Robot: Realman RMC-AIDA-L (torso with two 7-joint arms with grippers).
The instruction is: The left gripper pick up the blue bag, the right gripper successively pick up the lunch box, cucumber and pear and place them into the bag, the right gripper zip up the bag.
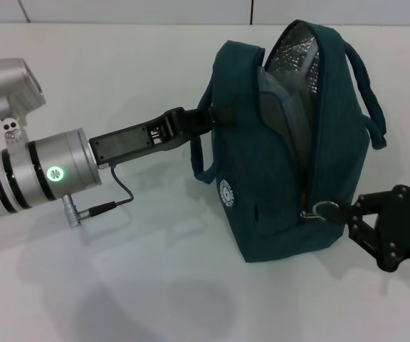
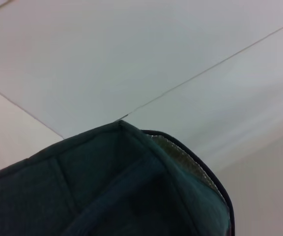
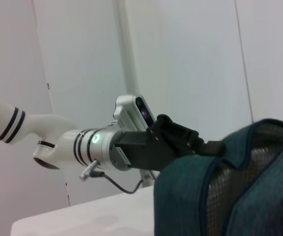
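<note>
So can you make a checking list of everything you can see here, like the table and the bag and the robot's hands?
Surface: white table, bare where it shows.
Job's things: blue bag stands upright, zipper mostly open, silver lining showing inside. A sliver of orange shows at the low end of the opening; what it is cannot be told. Lunch box, cucumber and pear: nothing seen outside the bag.
Clutter: nothing seen.
Grippers: left gripper grips the bag's upper edge on its left side. Right gripper is at the silver ring pull; its fingers seem closed on it.
Cables: thin black cable loops under the left wrist to a plug.
Surroundings: white wall panels behind the table.
</note>
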